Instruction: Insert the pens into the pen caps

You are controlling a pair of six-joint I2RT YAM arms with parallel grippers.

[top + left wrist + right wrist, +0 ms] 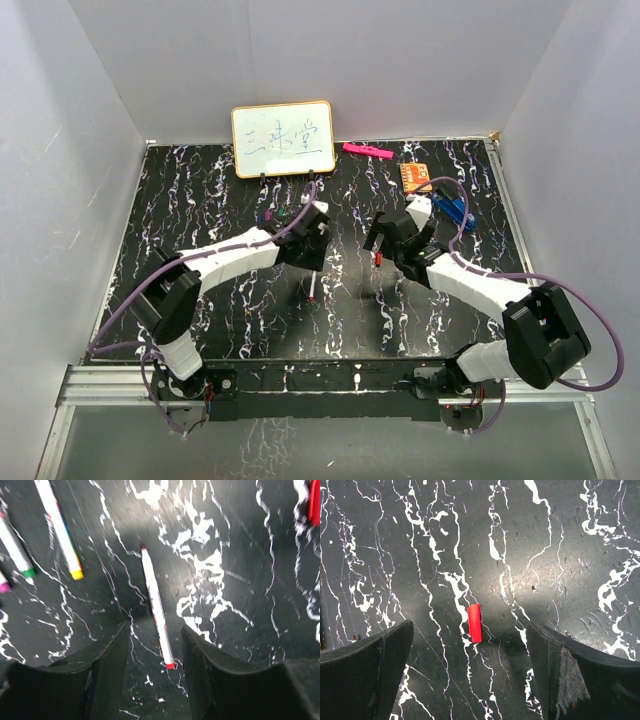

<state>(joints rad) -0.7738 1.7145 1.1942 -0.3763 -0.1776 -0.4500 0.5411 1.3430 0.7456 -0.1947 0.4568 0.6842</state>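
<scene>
- Near the middle of the desk, the red-tipped pen [316, 288] lies flat on the black marbled desk [200, 200], its length running roughly from the far edge toward the near edge.
- The left gripper [308, 255] hangs over this pen with its jaws spread apart and holding nothing. In the left wrist view the pen [156, 605] lies on the surface in the gap between the two black fingers [107, 675], its red end nearest the camera and touching neither finger.
- A little toward the right edge, the red cap [379, 262] lies on its side, well apart from the pen.
- The right gripper [385, 250] hovers above it, also wide open and empty. The right wrist view shows the cap [475, 623] centred between the fingers [580, 675], clear of both.
- Toward the left edge of the left wrist view lie three more pens: yellow-tipped [60, 527], green-tipped [15, 547] and pink-tipped [4, 582].
- Along the far edge stand a whiteboard [283, 139] and a pink bar [367, 151]; a blue clip [452, 210] sits toward the far right corner.
</scene>
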